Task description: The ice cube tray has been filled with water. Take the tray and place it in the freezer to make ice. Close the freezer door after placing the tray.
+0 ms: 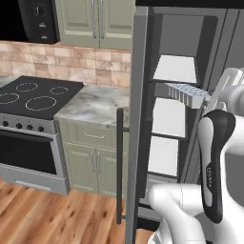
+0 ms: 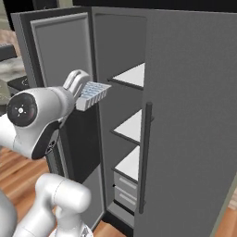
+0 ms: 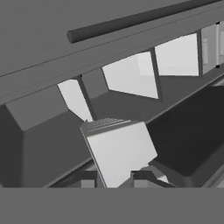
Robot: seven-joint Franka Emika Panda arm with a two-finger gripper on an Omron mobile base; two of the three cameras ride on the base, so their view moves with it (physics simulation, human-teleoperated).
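Wood floor point(image 1: 43, 212), green cabinets point(image 1: 93, 159), stove point(image 1: 33, 97)

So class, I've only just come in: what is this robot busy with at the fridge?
The white arm holds the ice cube tray in its tool, which is shut on one end of it. The tray is in the air at the open freezer, about level with the upper shelf and not yet resting on it. The freezer door stands swung wide open, so closing it is still to come. The stove and counter lie off to the left.
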